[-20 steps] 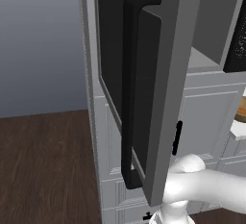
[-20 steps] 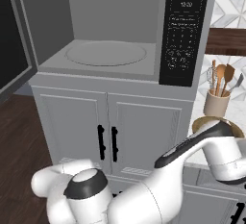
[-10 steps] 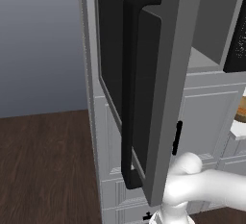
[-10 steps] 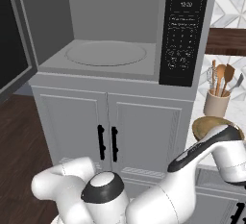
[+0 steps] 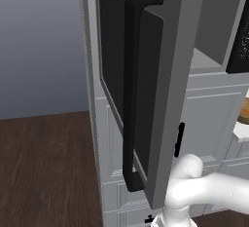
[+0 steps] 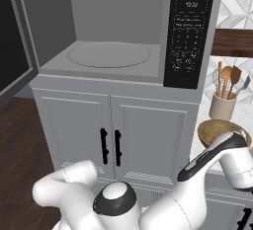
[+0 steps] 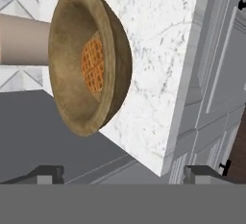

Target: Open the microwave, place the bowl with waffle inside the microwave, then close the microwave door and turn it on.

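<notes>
You get flat, even rendered light with no glare. Inside the microwave the shading is soft. Edges look slightly soft throughout.

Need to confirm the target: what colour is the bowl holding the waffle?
Dull brown round bowl, with an orange-brown gridded waffle inside; clearest in the hand view.

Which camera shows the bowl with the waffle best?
The hand view: the bowl is large and near, with the waffle visible inside, on the marble counter. The right base view shows part of its rim behind the arm. The left base view shows an orange-brown sliver at its right edge.
</notes>
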You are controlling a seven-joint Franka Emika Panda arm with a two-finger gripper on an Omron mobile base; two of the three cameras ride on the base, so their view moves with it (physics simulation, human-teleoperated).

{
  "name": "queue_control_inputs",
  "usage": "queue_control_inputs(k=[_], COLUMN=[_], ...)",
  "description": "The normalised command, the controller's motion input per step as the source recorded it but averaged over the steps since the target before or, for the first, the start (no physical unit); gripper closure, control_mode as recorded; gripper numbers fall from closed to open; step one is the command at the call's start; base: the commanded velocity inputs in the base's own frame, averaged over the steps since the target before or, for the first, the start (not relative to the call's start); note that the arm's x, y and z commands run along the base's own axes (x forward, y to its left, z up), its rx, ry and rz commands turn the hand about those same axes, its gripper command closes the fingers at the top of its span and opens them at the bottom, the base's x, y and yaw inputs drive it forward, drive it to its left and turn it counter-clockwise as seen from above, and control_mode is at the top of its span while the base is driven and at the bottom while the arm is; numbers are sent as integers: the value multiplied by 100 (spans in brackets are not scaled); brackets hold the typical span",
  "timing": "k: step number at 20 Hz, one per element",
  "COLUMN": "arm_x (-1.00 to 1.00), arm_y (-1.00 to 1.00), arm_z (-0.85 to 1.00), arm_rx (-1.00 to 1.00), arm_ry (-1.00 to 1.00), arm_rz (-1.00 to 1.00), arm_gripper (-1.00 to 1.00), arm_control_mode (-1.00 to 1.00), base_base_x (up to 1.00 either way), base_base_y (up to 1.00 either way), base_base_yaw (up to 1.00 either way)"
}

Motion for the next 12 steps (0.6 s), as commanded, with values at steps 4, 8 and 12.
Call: queue_control_inputs(k=[4,8,12], arm_x=[23,21,17], arm_y=[-4,-14,-16], arm_z=[-22,-8,-2], arm_rx=[0,0,0], arm_ry=[3,0,0], arm_rz=[-7,-8,-7], arm_gripper=[-100,-100,-100], arm_control_mode=[-100,-100,-100], base_base_x=[0,0,0], base_base_y=[0,0,0], base_base_yaw=[0,0,0])
